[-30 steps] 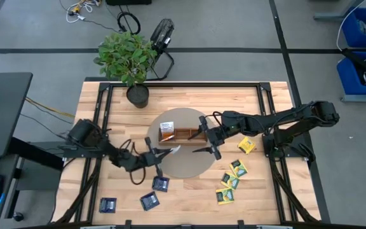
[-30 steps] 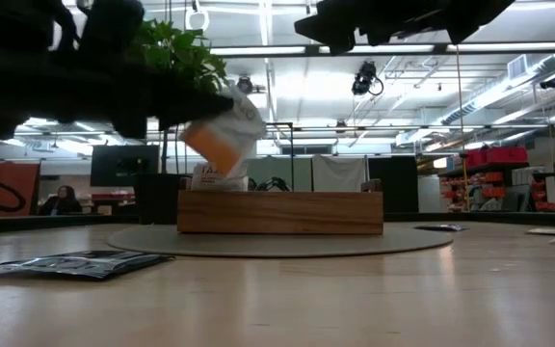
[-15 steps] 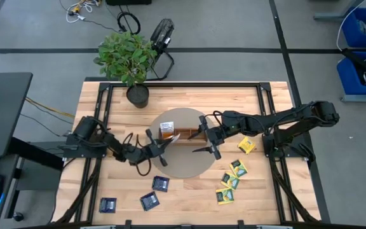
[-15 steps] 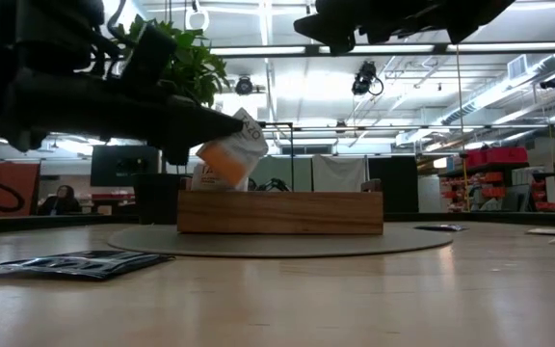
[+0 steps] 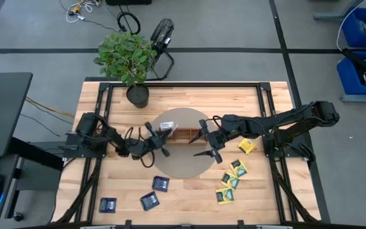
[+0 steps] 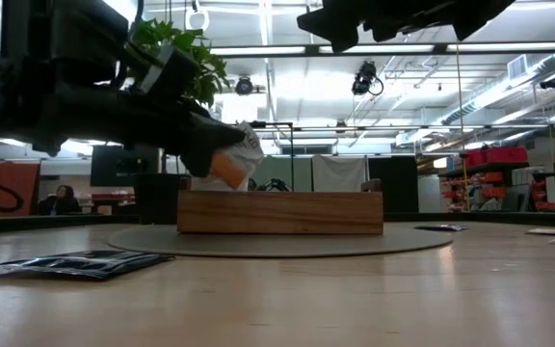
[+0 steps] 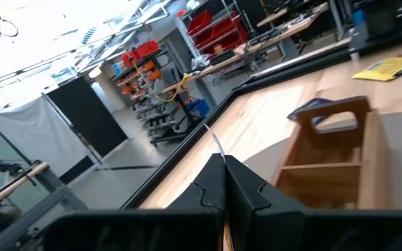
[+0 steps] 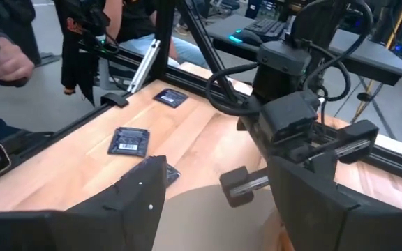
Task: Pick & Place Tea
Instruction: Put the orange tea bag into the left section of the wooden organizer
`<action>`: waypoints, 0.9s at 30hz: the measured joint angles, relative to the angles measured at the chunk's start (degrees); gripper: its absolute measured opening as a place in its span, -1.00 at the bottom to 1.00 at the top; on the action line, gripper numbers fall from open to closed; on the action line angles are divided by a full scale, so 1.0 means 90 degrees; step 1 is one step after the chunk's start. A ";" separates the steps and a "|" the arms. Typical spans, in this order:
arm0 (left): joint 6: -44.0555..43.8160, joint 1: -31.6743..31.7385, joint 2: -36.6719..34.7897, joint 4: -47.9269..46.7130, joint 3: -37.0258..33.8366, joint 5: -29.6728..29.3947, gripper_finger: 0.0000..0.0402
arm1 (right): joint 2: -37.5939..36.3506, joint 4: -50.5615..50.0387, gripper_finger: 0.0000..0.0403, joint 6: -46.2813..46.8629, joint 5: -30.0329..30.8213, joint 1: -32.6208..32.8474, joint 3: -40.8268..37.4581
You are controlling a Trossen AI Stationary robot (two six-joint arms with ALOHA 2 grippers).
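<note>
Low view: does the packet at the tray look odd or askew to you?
Yes. The orange-and-white tea packet hangs tilted and bent in the shut left gripper, just above the left end of the wooden tray, not yet seated. The right gripper waits open beside the tray. Nothing looks spilled.

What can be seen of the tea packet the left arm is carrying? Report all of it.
The tea packet is a small flat sachet, white with an orange lower part and dark print. It hangs tilted, pinched in the left gripper, whose jaws are shut on it. It sits just above the left end of the wooden tray, where another packet already stands.
</note>
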 joint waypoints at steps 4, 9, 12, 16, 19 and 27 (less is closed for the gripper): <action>-0.0005 0.0185 0.0000 -0.0026 0.0000 0.0005 -0.99 | 0.0000 -0.0031 0.28 -0.0086 0.0065 0.0016 0.0000; -0.0082 0.0446 0.0000 -0.0026 0.0000 0.0068 -0.99 | 0.0000 -0.0045 0.28 -0.0089 0.0062 0.0015 0.0000; -0.0327 0.0538 0.0000 -0.0026 0.0000 0.0147 -0.99 | 0.0000 -0.0105 0.28 -0.0089 0.0065 0.0014 0.0000; -0.0483 0.0470 0.0000 -0.0020 0.0000 0.0223 -0.99 | 0.0001 -0.0138 0.28 -0.0096 0.0162 0.0014 0.0000; -0.0478 0.0302 0.0000 0.0046 0.0000 0.0221 -0.99 | 0.0000 -0.0175 0.28 -0.0144 0.0169 0.0014 0.0000; -0.0481 -0.0162 0.0000 0.0052 0.0000 -0.0195 -0.99 | 0.0000 -0.0172 0.28 -0.0131 0.0172 0.0014 0.0000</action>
